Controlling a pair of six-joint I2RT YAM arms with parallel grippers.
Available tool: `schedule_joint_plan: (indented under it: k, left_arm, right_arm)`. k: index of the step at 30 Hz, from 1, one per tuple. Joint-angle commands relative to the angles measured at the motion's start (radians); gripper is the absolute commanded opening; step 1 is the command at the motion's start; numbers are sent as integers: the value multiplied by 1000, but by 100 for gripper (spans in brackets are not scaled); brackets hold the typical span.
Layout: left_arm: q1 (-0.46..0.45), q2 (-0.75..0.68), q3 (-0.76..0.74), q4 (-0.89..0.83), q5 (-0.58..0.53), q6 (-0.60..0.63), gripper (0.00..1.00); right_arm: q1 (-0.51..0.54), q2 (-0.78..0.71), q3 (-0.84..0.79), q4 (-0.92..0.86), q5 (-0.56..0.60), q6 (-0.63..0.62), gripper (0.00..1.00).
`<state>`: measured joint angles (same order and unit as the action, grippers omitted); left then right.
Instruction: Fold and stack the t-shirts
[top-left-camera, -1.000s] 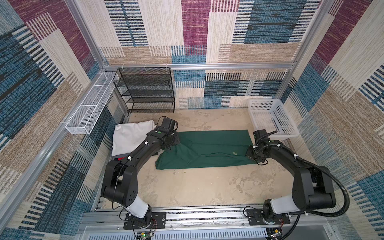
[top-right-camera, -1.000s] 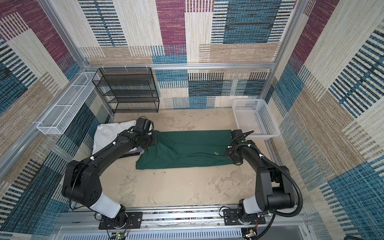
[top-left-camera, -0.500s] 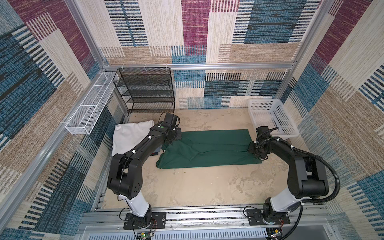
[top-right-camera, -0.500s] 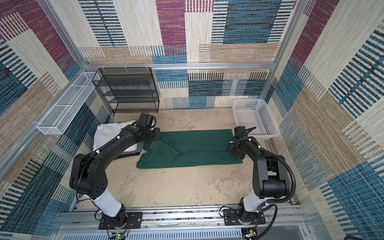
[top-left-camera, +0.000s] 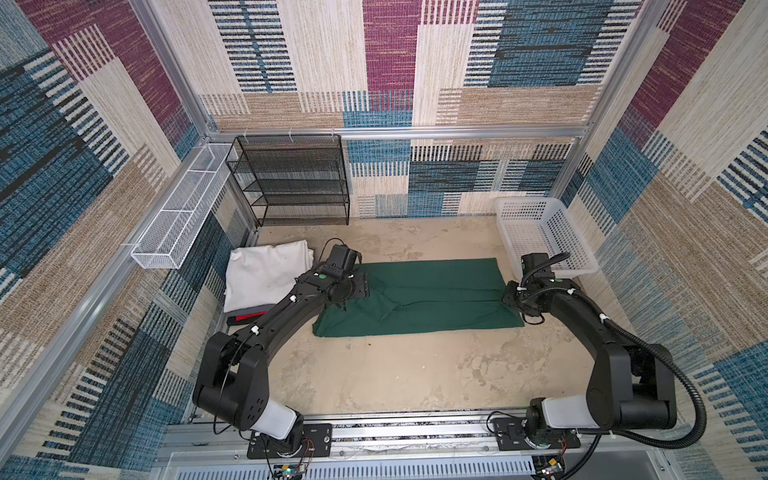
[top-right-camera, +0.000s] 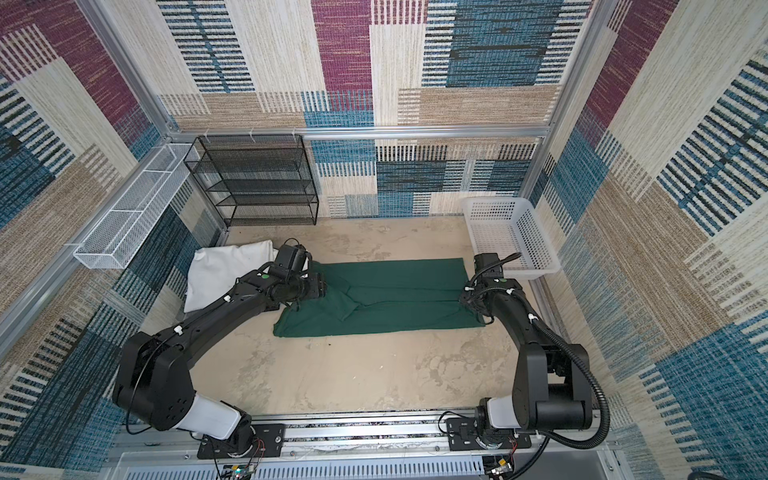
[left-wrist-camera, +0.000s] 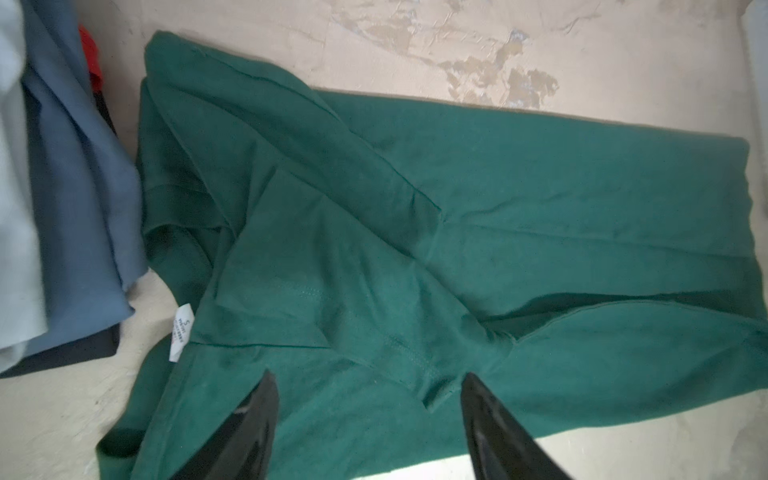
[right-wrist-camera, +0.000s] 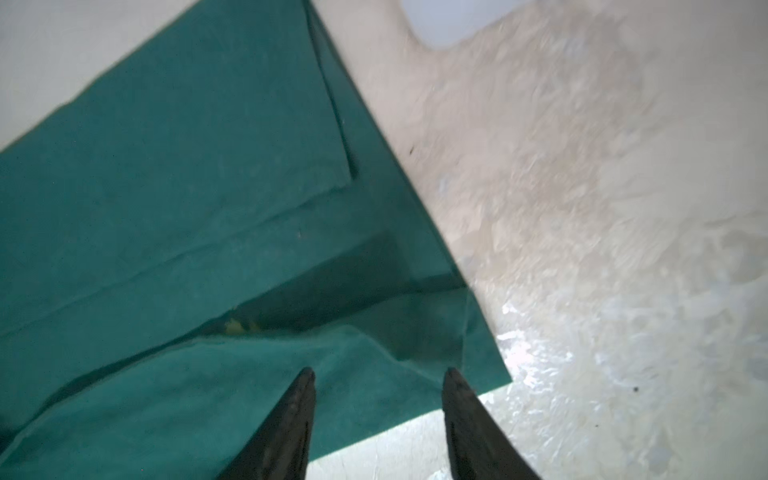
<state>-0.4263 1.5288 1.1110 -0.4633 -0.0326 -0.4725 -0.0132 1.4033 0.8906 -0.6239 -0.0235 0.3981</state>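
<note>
The shirt (top-left-camera: 419, 297) lies strip-folded, left end effector (left-wrist-camera: 370, 376) and right end effector (right-wrist-camera: 380, 370) open at its ends; regrasping for a crosswise fold seems next.

The t-shirt (top-left-camera: 415, 299) spread in the middle is dark green with a small yellowish print partly hidden in the fold. Its neck label (left-wrist-camera: 181, 332) is white with small red and dark print. The folded stack beside it shows a white shirt (top-left-camera: 266, 276) on top, a grey-blue shirt (left-wrist-camera: 75, 208) under it, and a black and red shirt (left-wrist-camera: 66, 355) lowest. The table (top-left-camera: 395, 374) is mottled beige with tan blotches. The basket (top-left-camera: 540, 237) and wire tray (top-left-camera: 183, 208) are white, and the mesh shelf (top-left-camera: 291, 178) is black. The walls (top-left-camera: 390, 41) carry woven patches — blue, magenta, cream, tan — with striped bands. The left arm (top-left-camera: 282, 316) and right arm (top-left-camera: 582, 316) are black with white base sections.
</note>
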Motion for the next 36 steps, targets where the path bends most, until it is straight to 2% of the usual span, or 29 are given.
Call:
schedule_joint_plan:
  k: [1, 5, 7, 13, 18, 21, 25, 29, 36]
  left_arm:
    - [0, 29, -10, 37, 48, -21, 70]
    - [1, 45, -10, 41, 44, -19, 69]
    - [0, 45, -12, 37, 36, -16, 69]
    - [8, 25, -34, 2, -17, -25, 69]
    - [42, -37, -110, 25, -15, -60, 69]
    - [54, -83, -131, 3, -44, -58, 69]
    - [65, -143, -173, -4, -79, -62, 72]
    - [84, -165, -213, -18, -78, -79, 72]
    - [138, -239, -304, -40, -94, -119, 72]
  right_arm:
    - [2, 25, -38, 28, -102, -18, 48]
    - [2, 80, -47, 75, -88, -36, 45]
    - [2, 116, -7, 76, -22, -35, 46]
    - [1, 206, 72, 120, -3, -58, 47]
    - [-2, 334, 148, 130, 134, -101, 47]
    - [-2, 342, 189, 126, 96, -96, 49]
    - [28, 243, 173, 157, 31, -60, 55]
    - [161, 195, 179, 142, 29, -37, 55]
    - [460, 266, 257, 233, -132, 6, 53]
